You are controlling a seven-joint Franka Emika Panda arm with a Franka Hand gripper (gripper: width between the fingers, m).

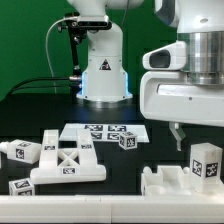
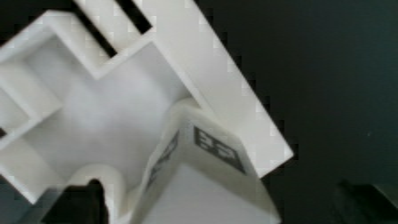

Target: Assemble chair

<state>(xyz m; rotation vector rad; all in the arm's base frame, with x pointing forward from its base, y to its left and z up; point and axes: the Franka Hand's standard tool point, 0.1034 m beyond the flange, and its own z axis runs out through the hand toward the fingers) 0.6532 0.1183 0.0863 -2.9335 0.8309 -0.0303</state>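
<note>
On the worktop (image 1: pixel 150 152): most joining still ahead

Toward the exterior view's right you have the seat slab (image 1: pixel 165 182) with one tagged post (image 1: pixel 205 160) standing on it, seemingly fitted. The cross-braced panel (image 1: pixel 68 166) and loose legs (image 1: pixel 22 152) lie apart, unjoined. Your claw (image 1: pixel 178 133) hangs released above the slab, gripping nothing.

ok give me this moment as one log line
hand: open, over leg | leg: upright on seat slab, not gripped | braced panel: lying apart, unattached
</note>
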